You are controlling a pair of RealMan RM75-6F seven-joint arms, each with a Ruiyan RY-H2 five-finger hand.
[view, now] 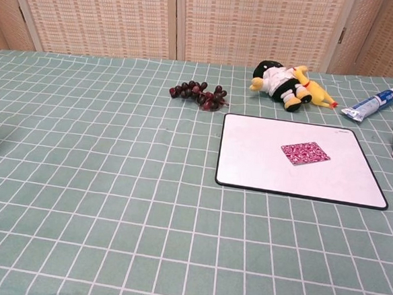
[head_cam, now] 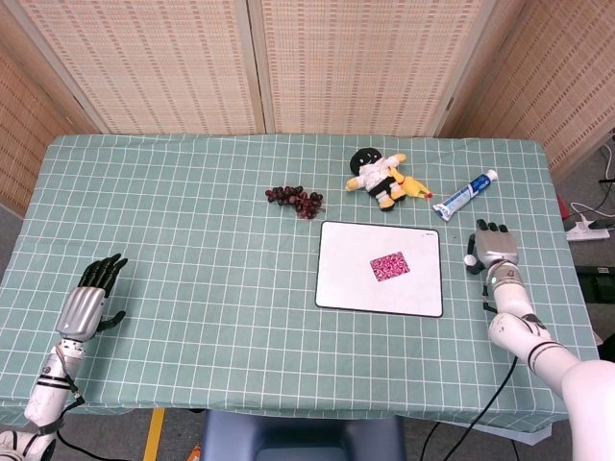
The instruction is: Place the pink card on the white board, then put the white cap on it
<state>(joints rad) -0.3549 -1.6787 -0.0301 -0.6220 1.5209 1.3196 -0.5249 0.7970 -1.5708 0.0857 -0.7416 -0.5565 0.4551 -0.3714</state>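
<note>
Already the pink card (head_cam: 389,266) is lying on the white board (head_cam: 356,279), so the cap step is under way. The right hand (head_cam: 493,250) is curling over the white cap (head_cam: 470,259) just right of the board; whether it is clamping it cannot be told. Next it is needing a lift leftward onto the card. The left hand (head_cam: 91,300) is resting with fingers apart.

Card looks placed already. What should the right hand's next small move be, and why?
Probably close on the white cap and lift it. The pink card already lies on the white board, and the right hand sits right beside the cap, which is not yet on the card.
</note>
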